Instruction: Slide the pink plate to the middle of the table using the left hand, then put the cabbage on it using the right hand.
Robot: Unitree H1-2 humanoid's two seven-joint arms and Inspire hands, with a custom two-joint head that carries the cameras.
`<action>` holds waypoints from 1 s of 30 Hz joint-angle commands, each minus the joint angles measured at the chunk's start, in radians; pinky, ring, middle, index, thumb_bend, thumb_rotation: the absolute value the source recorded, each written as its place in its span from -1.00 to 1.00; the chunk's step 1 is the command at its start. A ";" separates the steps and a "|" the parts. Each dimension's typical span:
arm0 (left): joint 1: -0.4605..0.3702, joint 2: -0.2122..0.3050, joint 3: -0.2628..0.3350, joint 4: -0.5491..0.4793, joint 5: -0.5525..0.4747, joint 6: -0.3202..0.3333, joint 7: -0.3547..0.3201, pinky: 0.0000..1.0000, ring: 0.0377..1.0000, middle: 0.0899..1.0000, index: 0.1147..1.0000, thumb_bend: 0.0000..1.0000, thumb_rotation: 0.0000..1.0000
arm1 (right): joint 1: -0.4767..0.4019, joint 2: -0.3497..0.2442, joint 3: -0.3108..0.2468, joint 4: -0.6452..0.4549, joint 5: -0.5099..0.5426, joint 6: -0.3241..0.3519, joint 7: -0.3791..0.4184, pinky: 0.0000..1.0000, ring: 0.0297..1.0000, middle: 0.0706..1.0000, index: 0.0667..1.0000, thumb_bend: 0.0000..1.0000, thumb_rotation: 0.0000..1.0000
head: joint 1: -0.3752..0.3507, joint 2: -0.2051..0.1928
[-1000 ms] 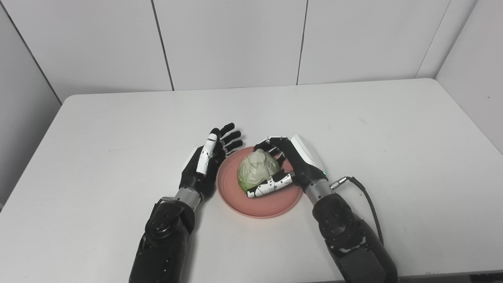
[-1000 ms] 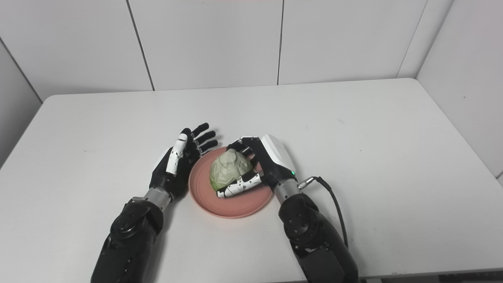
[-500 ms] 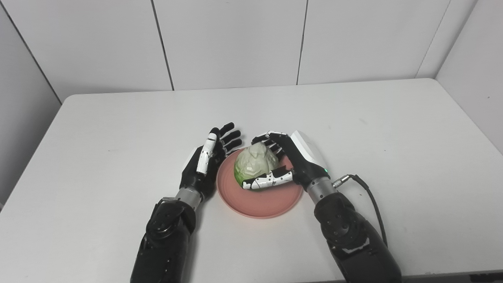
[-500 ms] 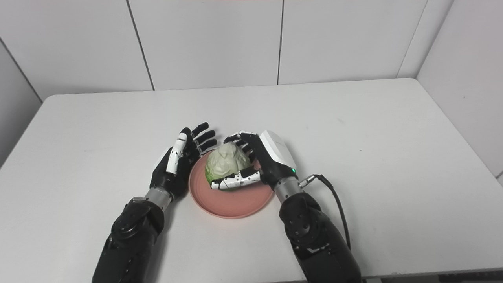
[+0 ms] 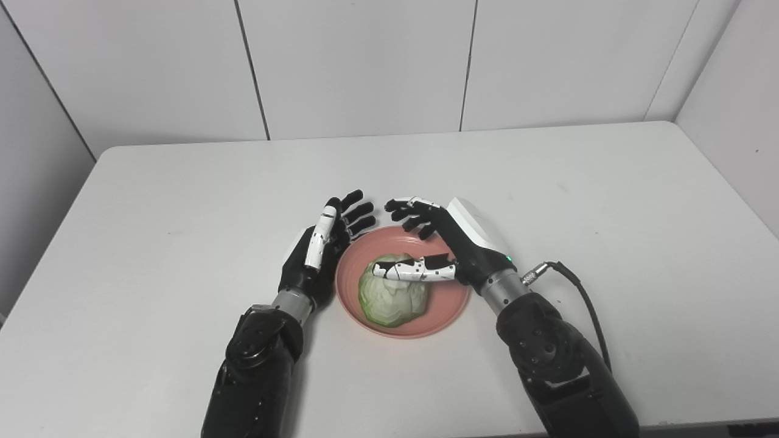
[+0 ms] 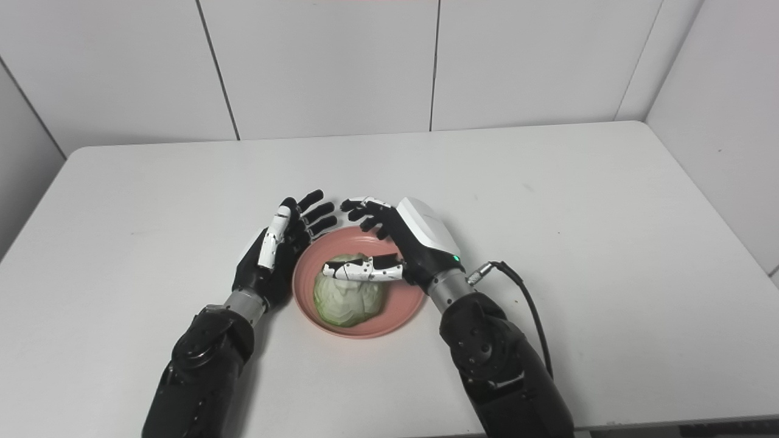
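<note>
Left eye view: at the frame's lower centre, a cabbage (image 5: pixel 392 296) lies on a pink plate (image 5: pixel 447 310) on a white table (image 5: pixel 182 201).

Right eye view: the right hand (image 6: pixel 405 243) spreads empty above the cabbage; the left hand (image 6: pixel 274 249), fingers apart and empty, stands beside the plate's left rim.

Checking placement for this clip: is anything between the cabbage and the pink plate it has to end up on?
Nothing visible. The cabbage already lies on the pink plate, and the right robot hand is open above it.
</note>
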 commanded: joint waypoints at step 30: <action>0.080 0.012 0.008 -0.038 0.054 -0.056 0.020 0.79 0.81 0.81 0.79 -0.11 1.00 | 0.055 -0.040 -0.095 -0.143 0.063 -0.071 -0.053 0.82 0.96 1.00 1.00 1.00 0.80 | 0.002 -0.009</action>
